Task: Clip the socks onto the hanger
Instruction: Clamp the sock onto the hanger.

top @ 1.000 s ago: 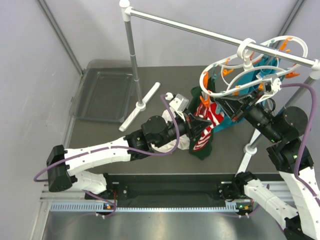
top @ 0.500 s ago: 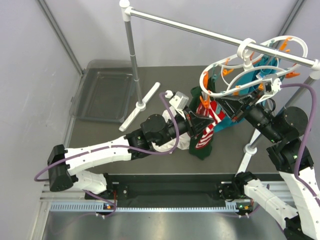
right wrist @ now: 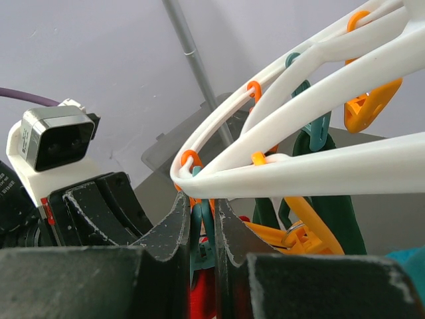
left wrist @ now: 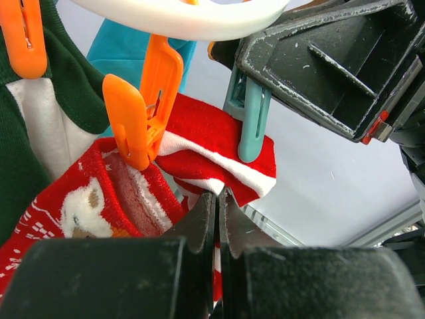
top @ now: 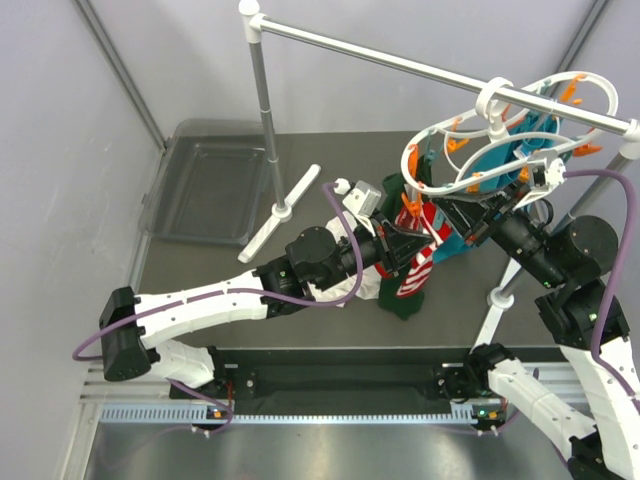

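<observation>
Under the hanger (right wrist: 332,166), the left tool (left wrist: 218,197) is closed on the striped sock (left wrist: 206,133); the right tool (right wrist: 202,207) pinches a teal clip (left wrist: 247,116) there.

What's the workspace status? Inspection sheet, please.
Surface: dark table, no spill seen.
Job's things: striped sock under a teal clip; patterned sock in an orange clip; only the patterned one hangs from the hanger.
Clutter: clear tray, dark green cloth, teal cloth, white cloth.
Hands: left hand shut on the striped sock's upper part; right hand shut on the teal clip.
Cables: purple cable loops off each arm; no snag seen.
Surroundings: white rail on posts, grey walls.
</observation>
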